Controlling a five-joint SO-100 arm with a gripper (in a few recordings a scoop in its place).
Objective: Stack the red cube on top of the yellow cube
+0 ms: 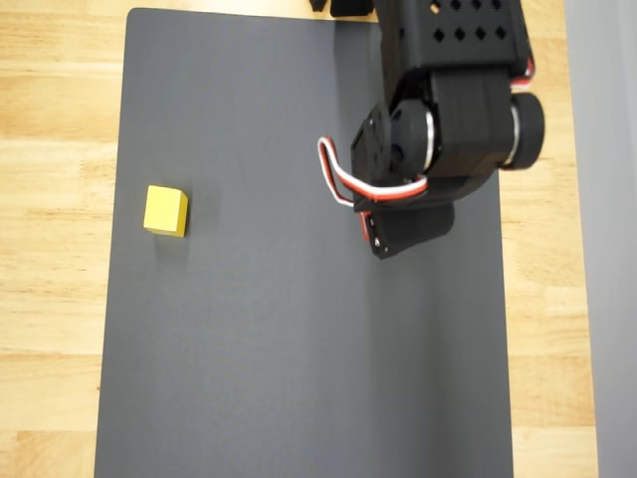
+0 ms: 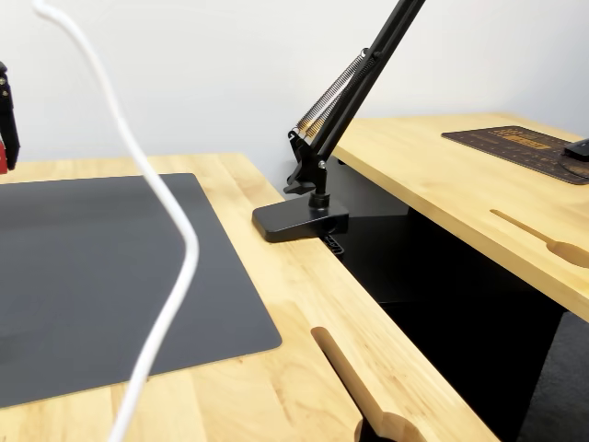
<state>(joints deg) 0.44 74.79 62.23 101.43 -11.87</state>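
Right now your gripper (image 1: 383,239) is hanging above the dark mat (image 1: 249,349), jaws hidden from you, while the yellow cube (image 1: 165,211) is sitting well off to its left.

Markings: none legible.
The dark brown mat (image 2: 515,147) on the far desk in the fixed view, well away from the gripper (image 2: 7,124), carries faint pale print too small to read; the yellow cube (image 1: 165,211) shows plain faces.
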